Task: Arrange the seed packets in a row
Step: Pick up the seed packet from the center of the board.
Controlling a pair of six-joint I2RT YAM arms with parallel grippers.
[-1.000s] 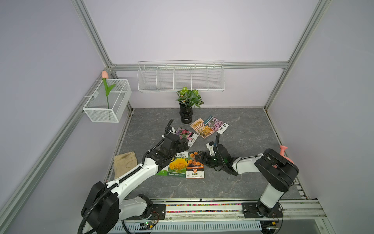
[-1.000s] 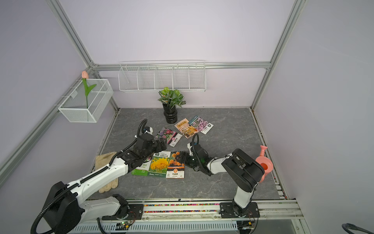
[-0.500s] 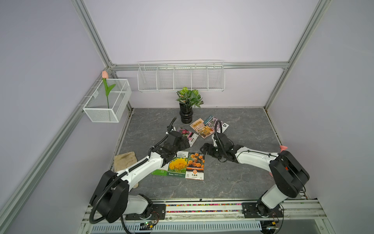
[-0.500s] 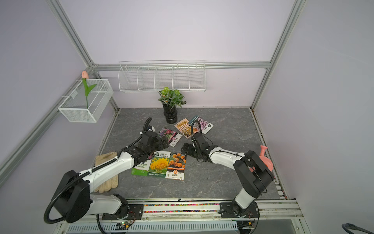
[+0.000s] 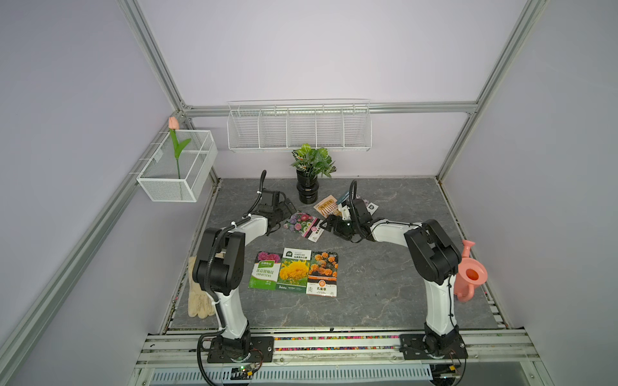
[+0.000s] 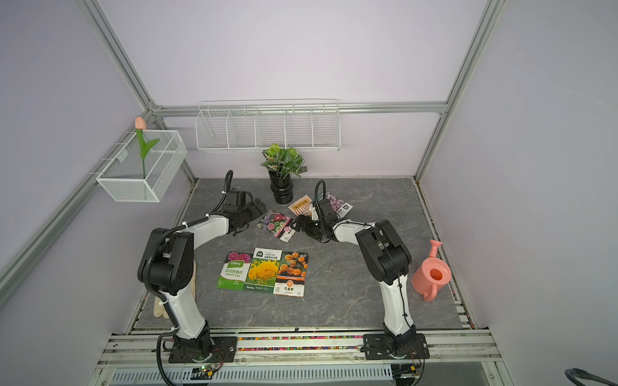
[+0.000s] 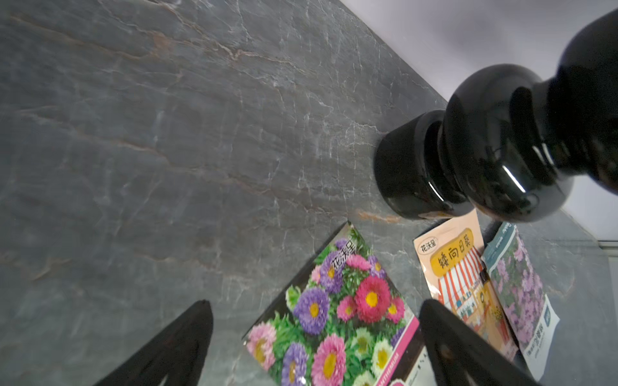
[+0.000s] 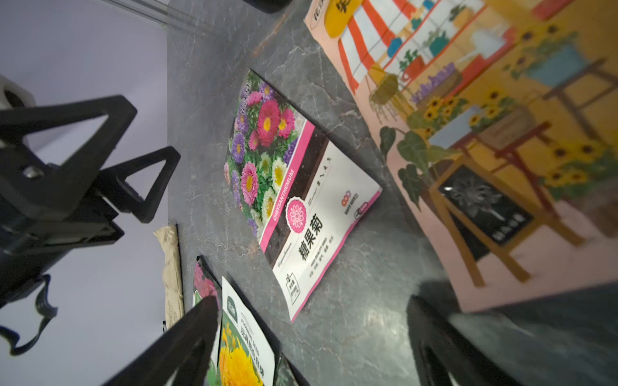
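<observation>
- Grey, stone-veined worktop (image 5: 384,284) carries all six seed packets (image 6: 264,269), each lying flat.
- Near the front edge, three sit side by side in a straight row with their long edges touching: the green packet (image 5: 266,270), the yellow packet (image 5: 294,270) and the orange packet (image 5: 322,274).
- Further back, close to the black vase (image 5: 307,190), lie the other three. The mixed pink packet (image 5: 302,223) lies askew on its own. The beige shopfront packet (image 5: 327,205) and the lilac packet (image 6: 336,202) lie next to each other, edges meeting.
- Left gripper (image 5: 290,210): its jaws stand spread wide and hold nothing. It sits low, just beside the flower-printed corner of the mixed pink packet. The left wrist view shows that packet's flower end (image 7: 334,327) between the two open jaws. Whether a tip touches the packet or the worktop, I cannot tell.
- Right gripper (image 5: 329,224): its jaws are likewise wide apart and empty. It hangs low just beside the white, text-printed end of the mixed pink packet (image 8: 284,180), with the beige shopfront packet (image 8: 485,133) close on its other side. No contact with either shows.
- In a top view the right arm hides part of the lilac packet.
</observation>
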